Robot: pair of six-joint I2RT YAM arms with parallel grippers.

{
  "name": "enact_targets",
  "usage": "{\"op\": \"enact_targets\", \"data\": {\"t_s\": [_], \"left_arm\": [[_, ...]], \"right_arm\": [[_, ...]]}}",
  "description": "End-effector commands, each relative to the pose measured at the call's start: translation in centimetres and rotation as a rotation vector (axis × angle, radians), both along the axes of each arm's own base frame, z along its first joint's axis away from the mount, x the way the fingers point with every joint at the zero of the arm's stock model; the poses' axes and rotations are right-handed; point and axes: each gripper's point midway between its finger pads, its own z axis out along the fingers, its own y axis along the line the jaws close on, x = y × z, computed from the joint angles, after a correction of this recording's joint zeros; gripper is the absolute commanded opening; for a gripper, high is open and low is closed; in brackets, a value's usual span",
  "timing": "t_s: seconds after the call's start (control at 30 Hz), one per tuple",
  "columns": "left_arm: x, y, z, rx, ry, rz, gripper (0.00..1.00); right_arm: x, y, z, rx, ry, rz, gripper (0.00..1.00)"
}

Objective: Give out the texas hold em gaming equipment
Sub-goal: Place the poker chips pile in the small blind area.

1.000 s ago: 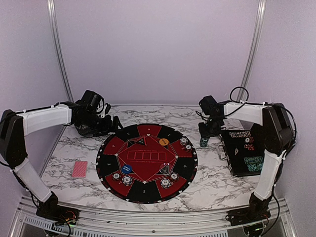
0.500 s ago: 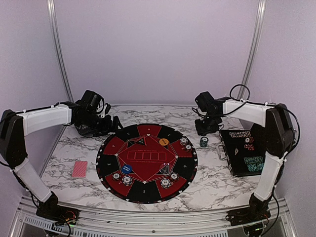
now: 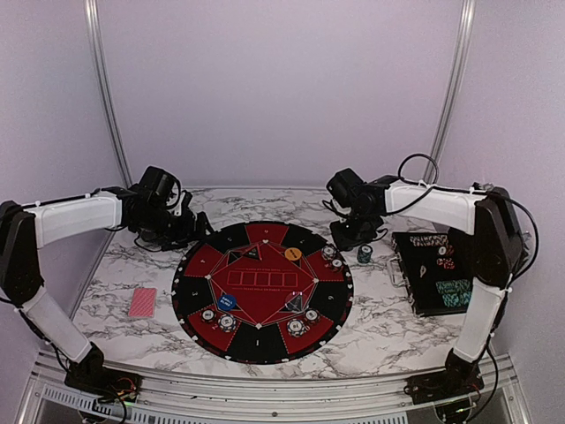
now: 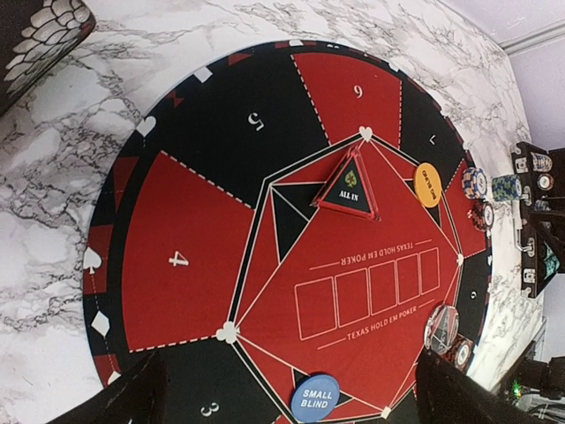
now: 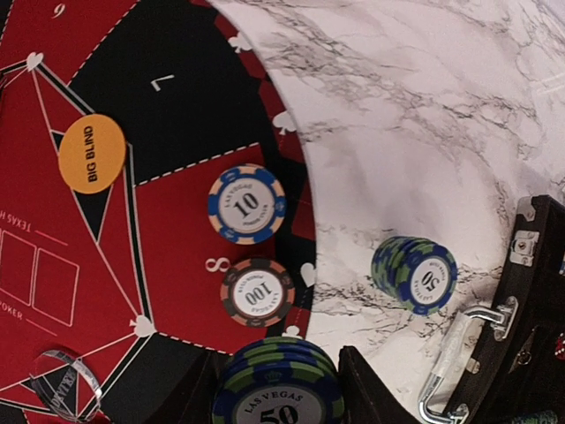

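Reads "TEXAS HOLD EM POKER" twice at the middle of the mat point(image 4: 203, 265), with 3, 4, 5, 6 and 7 round its segments. On the triangle point(image 4: 350, 187): "ALL IN". On the blue marker point(image 4: 315, 398), at six o'clock from the triangle: "SMALL BLIND". On the orange disc point(image 5: 92, 153): "BIG BLIND". At four o'clock from the disc, a blue chip point(image 5: 247, 203) marked "10". Below that, a dark chip point(image 5: 258, 293) marked "100". At three o'clock from the dark chip, the far stack point(image 5: 417, 276) marked "50". At six o'clock, the near stack point(image 5: 278, 397) marked "LAS VEGAS 50".

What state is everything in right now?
left hand, open, empty
right hand, shut on 50 stack
other 50 stack, standing on table beside mat
case, open
cards, face down on table
10 chip, flat on mat
100 chip, flat on mat
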Motion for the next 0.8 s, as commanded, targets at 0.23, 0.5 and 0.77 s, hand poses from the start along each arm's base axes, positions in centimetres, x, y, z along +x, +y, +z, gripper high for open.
{"op": "enact_targets", "data": {"t_s": [0.23, 0.5, 0.77], "left_arm": [[-3.5, 2.1, 1.3, -0.053, 0.002, 0.031, 0.99], [-5.8, 3.5, 1.5, -0.045, 0.014, 0.044, 0.99], [-6.5, 6.4, 1.3, -0.004, 0.015, 0.103, 0.99]], "right_arm": [[-5.4, 7.9, 3.3, 0.030, -0.043, 0.134, 0.41], [-10.8, 13.8, 2.6, 0.008, -0.014, 0.244, 0.41], [-16.0, 20.0, 1.6, 0.004, 0.013, 0.367, 0.40]]}}
